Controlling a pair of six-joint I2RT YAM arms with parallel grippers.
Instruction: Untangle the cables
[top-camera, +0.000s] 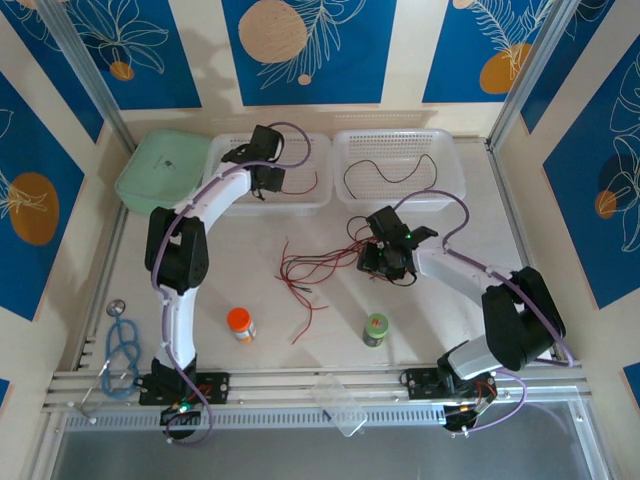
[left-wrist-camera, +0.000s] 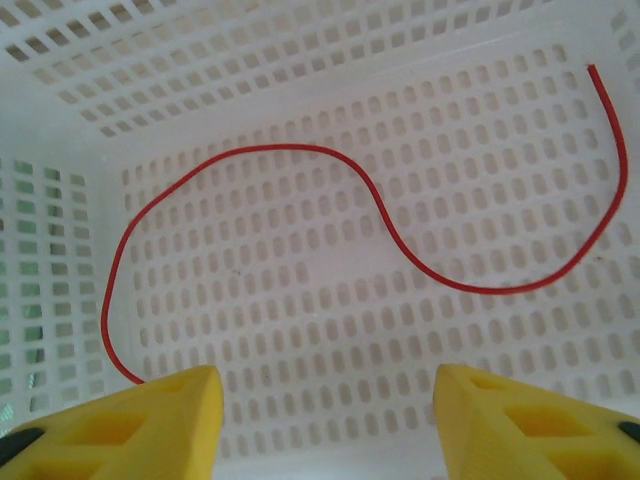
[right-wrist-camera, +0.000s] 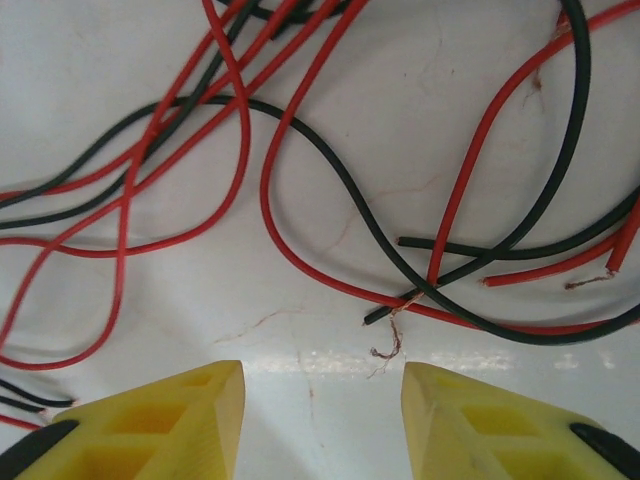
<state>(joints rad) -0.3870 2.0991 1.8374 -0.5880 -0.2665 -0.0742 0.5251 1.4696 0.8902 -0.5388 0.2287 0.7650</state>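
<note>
The left basket (top-camera: 310, 140) holds one loose red cable (left-wrist-camera: 290, 147) beneath the released left gripper (left-wrist-camera: 328, 385). On the table (top-camera: 300, 370), the tangle of cables (top-camera: 315, 265) lies under the right gripper (right-wrist-camera: 322, 375), jaws apart and empty. Closing carelessly there could pinch crossing strands and tighten it.

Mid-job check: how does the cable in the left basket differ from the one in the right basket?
The red cable lies in the left basket; the black cable in the right basket. The open left gripper hangs above the red cable, while the right gripper is away from the black cable, over the tangle on the table. Both lie alone, loosely curved, in white perforated baskets.
</note>
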